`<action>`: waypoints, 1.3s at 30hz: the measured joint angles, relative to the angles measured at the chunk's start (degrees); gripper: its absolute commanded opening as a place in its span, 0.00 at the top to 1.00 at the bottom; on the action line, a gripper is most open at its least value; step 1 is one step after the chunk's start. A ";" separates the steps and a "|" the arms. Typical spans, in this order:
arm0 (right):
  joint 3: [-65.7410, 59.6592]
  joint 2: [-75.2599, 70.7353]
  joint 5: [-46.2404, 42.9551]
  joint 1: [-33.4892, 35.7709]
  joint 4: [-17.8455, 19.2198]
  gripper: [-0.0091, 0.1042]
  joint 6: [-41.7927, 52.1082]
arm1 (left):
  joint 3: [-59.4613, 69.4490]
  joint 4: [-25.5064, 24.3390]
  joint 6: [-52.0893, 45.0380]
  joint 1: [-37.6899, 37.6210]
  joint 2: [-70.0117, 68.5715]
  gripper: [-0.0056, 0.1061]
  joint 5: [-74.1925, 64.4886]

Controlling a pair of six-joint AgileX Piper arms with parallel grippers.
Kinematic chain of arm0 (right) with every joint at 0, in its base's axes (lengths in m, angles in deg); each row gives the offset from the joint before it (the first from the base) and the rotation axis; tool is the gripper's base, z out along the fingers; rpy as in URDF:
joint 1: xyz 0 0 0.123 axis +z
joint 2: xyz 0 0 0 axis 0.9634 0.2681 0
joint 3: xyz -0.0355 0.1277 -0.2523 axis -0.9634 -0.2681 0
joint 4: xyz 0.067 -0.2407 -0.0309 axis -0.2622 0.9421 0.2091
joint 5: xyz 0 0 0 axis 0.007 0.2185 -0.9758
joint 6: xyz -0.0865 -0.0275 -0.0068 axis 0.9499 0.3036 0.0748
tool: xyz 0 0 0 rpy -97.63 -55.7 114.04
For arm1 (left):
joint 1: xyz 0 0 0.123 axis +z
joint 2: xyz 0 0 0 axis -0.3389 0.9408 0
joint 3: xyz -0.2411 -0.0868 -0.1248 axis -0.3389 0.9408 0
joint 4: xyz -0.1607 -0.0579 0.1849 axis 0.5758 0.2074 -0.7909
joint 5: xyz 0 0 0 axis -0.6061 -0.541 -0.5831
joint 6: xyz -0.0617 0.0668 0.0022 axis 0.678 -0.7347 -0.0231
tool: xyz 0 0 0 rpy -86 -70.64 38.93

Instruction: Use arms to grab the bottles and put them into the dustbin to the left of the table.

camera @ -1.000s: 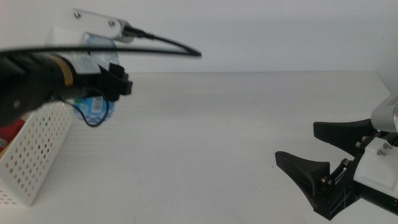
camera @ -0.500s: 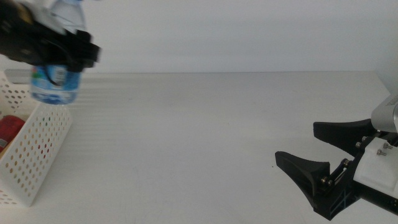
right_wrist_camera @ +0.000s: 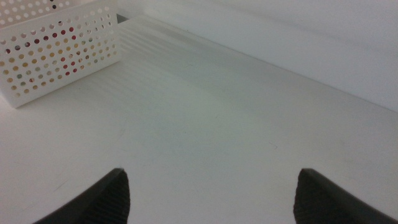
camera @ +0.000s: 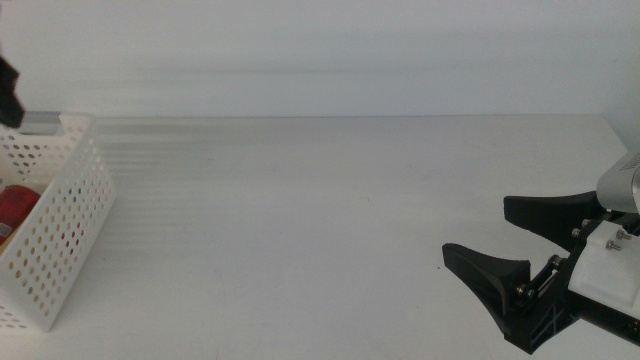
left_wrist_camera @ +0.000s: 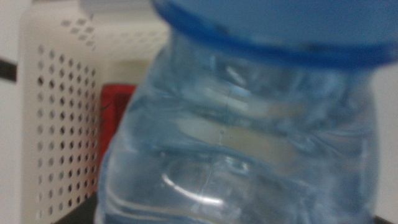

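The white perforated dustbin stands at the far left of the desk, cut off by the left edge of the middle view. Inside it, the red soda can shows over the rim and through the holes.

The left tool is almost wholly out of the middle view — only a dark scrap shows at the upper left edge, above the dustbin. Its wrist view is filled by the small water bottle, clear and ribbed, with its blue cap close to the lens and blurred. Behind the bottle are the dustbin wall and a patch of the red can. The left tool's jaws grip the bottle.

The right tool waits well above the near right of the desk, its dark jaws spread wide — with bare desk between them in its wrist view, and the dustbin well apart at the far left.
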 measured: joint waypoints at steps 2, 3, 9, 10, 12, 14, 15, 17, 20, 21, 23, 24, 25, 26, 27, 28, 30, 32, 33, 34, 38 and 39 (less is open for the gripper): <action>0.00 0.00 0.00 0.00 0.00 0.30 0.00 | -0.60 0.00 -0.14 1.93 1.85 0.99 -0.60; 0.00 0.00 0.00 0.00 0.00 0.30 0.00 | -0.96 0.00 -0.14 2.92 2.94 0.99 -1.13; 0.00 0.00 0.00 0.00 0.00 0.30 0.06 | -1.40 0.00 -0.19 7.06 9.18 0.99 -1.82; 0.00 0.00 0.00 0.00 0.00 0.30 0.06 | -1.40 0.00 -0.19 7.38 10.07 0.99 -1.82; 0.00 0.00 0.00 0.00 0.00 0.30 0.06 | -1.40 -0.23 -0.19 7.91 12.25 0.99 -1.73; 0.00 0.00 0.00 0.00 0.00 0.30 0.06 | -1.40 -0.62 -0.40 8.12 14.12 0.99 -1.13; 0.00 0.00 0.00 0.00 0.00 0.30 0.06 | -1.40 -0.75 -0.58 8.13 15.12 0.99 -0.80; 0.00 0.00 0.00 0.00 0.00 0.30 0.06 | -1.45 -1.06 -0.92 8.17 17.07 0.99 -0.37; 0.00 0.00 0.00 0.00 0.00 0.30 0.06 | -1.47 -1.18 -1.19 8.20 19.74 0.99 0.23; 0.00 0.00 0.00 0.00 0.00 0.30 0.06 | -1.47 -1.18 -1.19 8.20 20.64 0.99 0.62; 0.00 0.00 0.00 0.00 0.00 0.30 0.06 | -1.47 -1.24 -1.19 8.20 22.16 0.99 1.54; 0.00 0.00 0.00 0.00 0.00 0.30 0.10 | -1.47 -1.24 -1.19 8.20 22.88 0.99 1.99; 0.00 0.00 0.00 0.00 0.00 0.30 0.10 | -1.47 -1.24 -1.19 8.20 23.50 0.99 2.31; 0.00 0.00 0.00 0.00 0.00 0.30 0.17 | -1.47 -1.24 -1.14 8.20 24.01 0.99 2.44; 0.00 0.00 0.00 0.00 0.00 0.30 0.17 | -1.47 -1.24 -1.09 8.20 24.40 0.98 2.63; 0.00 0.00 0.00 0.00 0.00 0.30 0.17 | -1.47 -1.24 -1.04 8.20 24.66 0.96 2.69; 0.00 0.00 0.00 0.00 0.00 0.30 0.21 | -1.51 -1.30 -1.04 8.20 25.14 0.90 2.98; 0.00 0.00 0.00 0.00 0.00 0.30 0.21 | -1.62 -1.51 -1.04 8.20 25.45 0.78 3.51; 0.00 0.00 0.00 0.00 0.00 0.30 0.21 | -1.69 -1.67 -1.04 8.20 25.59 0.71 3.83; 0.00 0.00 0.00 0.00 0.00 0.30 0.21 | -1.75 -1.67 -1.04 8.20 25.59 0.62 4.07; 0.00 0.00 0.00 0.00 0.00 0.30 0.21 | -1.85 -1.34 -1.82 8.20 25.59 0.24 3.99; 0.00 0.00 0.00 0.00 0.00 0.30 0.21 | -1.87 -1.34 -2.21 8.20 25.59 0.14 3.80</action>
